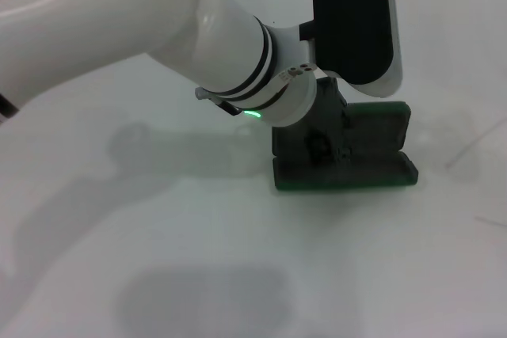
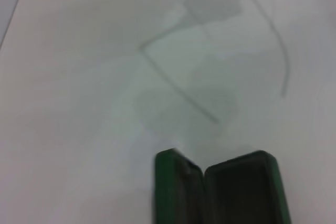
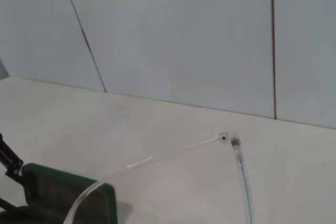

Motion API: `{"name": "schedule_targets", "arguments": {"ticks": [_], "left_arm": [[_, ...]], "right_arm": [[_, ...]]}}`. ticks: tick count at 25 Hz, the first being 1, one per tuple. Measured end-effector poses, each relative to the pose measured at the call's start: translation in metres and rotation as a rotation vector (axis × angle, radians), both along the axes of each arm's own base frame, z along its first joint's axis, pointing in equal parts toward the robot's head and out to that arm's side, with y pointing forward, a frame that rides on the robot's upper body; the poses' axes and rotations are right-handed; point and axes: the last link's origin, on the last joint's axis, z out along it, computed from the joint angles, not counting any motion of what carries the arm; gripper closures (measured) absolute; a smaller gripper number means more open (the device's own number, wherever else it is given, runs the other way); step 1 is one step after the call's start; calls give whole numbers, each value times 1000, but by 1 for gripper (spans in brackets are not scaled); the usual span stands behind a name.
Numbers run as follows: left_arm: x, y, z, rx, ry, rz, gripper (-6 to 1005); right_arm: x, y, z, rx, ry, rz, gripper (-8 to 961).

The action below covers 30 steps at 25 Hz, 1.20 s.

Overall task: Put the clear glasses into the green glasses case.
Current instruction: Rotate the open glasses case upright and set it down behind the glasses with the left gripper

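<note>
The green glasses case (image 1: 379, 134) lies open at the middle right of the table, its dark lining showing. My left gripper (image 1: 321, 148) reaches down onto the case's left part and hides it; its grip cannot be made out. The left wrist view shows the open case (image 2: 241, 192) from close by, with the faint shadow of the clear glasses (image 2: 178, 85) on the table beyond it. In the head view only the glasses' shadow shows, as thin faint lines to the right of the case. The right wrist view has a hinge and thin arms of the glasses (image 3: 226, 139) close up, in front of the case (image 3: 52, 187). My right gripper is out of view.
The white table (image 1: 158, 219) stretches left of and in front of the case. A grey panelled wall (image 3: 184, 35) stands behind the table's far edge. My left arm (image 1: 158, 29) crosses the upper left of the head view and hides the table behind it.
</note>
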Motion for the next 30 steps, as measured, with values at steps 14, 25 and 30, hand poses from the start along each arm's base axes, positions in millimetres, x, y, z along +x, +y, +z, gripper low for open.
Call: {"name": "schedule_targets", "arguments": {"ticks": [14,25,30], "left_arm": [[-5,-2,11,52,-46,2,665],[-30,-4,3,126,-125,42,664],[-43,-8,-6,116,-107,60,667]], "right_arm": [[1,2,-2,-2,12,6,876],[5,1,-4,-11,34,0,876],[5,4,-4,-9,40,4,876]]}}
